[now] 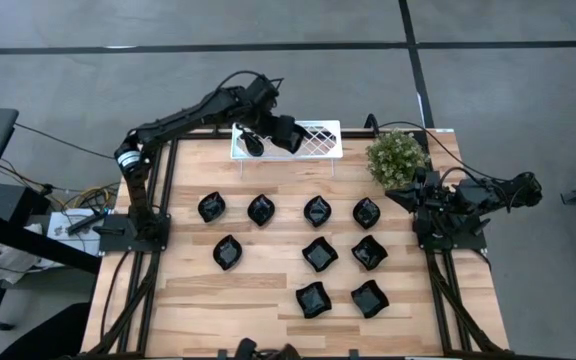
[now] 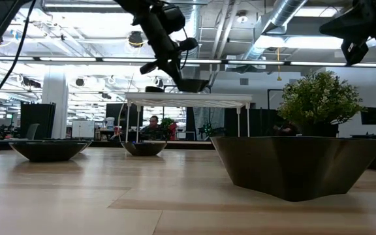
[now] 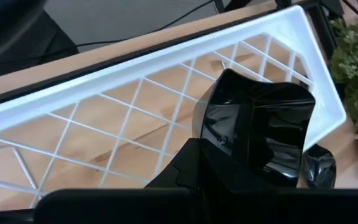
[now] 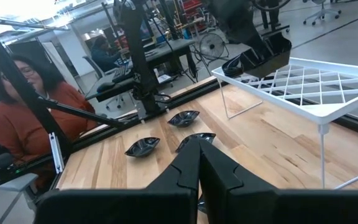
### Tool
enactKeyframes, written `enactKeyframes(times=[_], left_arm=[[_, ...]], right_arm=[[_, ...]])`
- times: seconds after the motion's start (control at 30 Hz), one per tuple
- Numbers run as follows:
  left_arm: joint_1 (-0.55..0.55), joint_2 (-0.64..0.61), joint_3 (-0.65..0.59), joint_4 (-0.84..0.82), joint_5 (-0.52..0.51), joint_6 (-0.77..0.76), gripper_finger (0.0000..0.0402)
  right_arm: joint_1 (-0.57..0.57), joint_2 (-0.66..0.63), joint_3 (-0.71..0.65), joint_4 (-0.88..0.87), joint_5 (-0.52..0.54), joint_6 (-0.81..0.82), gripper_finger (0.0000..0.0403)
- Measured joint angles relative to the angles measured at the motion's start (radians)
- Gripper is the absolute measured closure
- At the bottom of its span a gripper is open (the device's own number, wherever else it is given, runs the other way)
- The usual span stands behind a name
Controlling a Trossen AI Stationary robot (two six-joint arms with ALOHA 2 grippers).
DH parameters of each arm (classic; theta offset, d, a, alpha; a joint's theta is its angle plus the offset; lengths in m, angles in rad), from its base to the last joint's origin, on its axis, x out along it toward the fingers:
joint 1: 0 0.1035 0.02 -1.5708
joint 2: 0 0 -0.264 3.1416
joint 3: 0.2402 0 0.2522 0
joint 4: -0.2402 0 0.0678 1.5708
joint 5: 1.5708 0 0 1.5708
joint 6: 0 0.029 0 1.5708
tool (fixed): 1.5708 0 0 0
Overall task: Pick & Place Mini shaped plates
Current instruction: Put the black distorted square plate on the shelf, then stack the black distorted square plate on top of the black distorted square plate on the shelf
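Observation:
Several glossy black mini shaped plates (image 1: 317,211) rest on their bases in rows on the wooden table. At the table's far edge a white lattice rack (image 1: 318,137) stands on thin legs. My left gripper (image 1: 261,140) hangs over the rack's left part, shut on one black plate (image 3: 257,124), which is a little above the rack's top (image 2: 188,99). My right gripper (image 1: 400,196) waits shut by the table's right edge, next to the plant, with nothing in it (image 4: 199,149). My left gripper holds the plate by the rim (image 3: 213,142) on the side nearest its wrist, between its two shut fingers. The fingers slant steeply down from above. The plate sticks out beyond the fingertips, tilted, clear of the lattice (image 3: 104,112) below it.
A small potted plant (image 1: 396,157) stands at the far right, beside the rack. A person sits beyond the table's left side (image 4: 23,106). Bare wood lies at the table's near left (image 1: 198,310). Cables run off the left edge.

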Motion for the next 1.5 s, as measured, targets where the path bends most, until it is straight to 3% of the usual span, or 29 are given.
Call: enactKeyframes(times=[0.87,1.5], left_arm=[[0.019,0.008,-0.05,-0.037,0.007,-0.068,0.0392],[0.022,-0.004,-0.056,0.008,-0.019,-0.068,0.0324]], right_arm=[[0.0,0.0,0.0,-0.001,-0.001,0.0,0.0403],[0.0,0.0,0.0,-0.001,-0.001,0.0,0.0403]])
